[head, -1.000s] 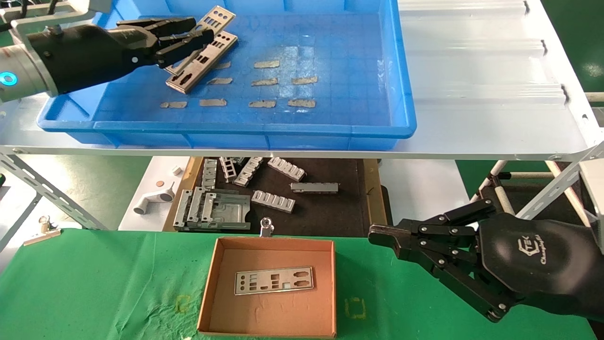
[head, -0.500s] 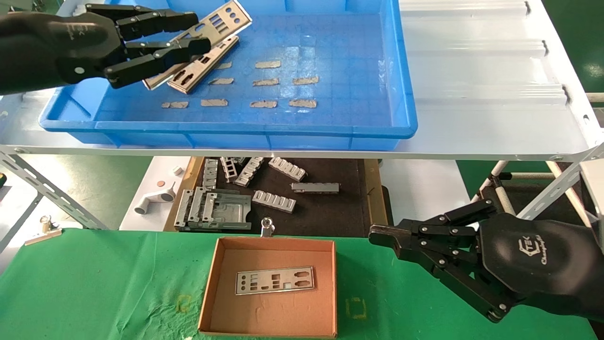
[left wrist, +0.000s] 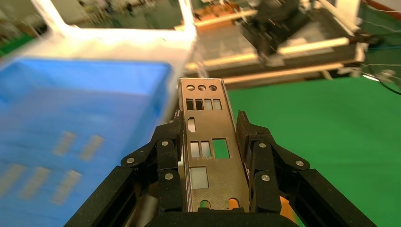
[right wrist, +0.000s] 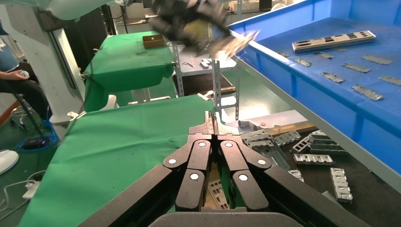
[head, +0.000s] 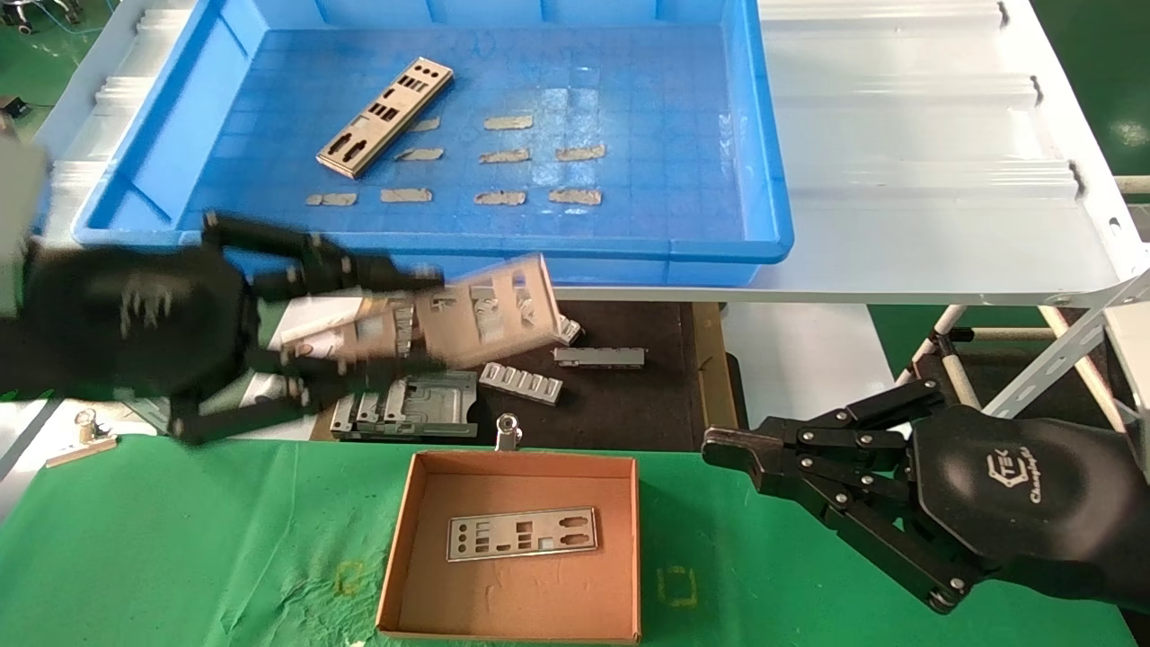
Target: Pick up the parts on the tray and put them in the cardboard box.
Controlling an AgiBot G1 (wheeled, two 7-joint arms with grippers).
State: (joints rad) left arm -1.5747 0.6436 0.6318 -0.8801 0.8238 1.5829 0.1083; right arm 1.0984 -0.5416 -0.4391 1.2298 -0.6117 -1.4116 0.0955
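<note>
Midair, left gripper (head: 404, 323) fingers clamping a part (head: 467, 314) below the tray (head: 764, 180), right gripper (head: 719, 447) pinched closed, parked.

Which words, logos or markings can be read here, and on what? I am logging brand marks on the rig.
"TEK": logo on the right gripper's black housing, head view.
A script word under it starts "Chang"; the rest is too small to read.
Left gripper housing: markings blurred, unreadable.
Held part, tray, cardboard box: no text visible.
</note>
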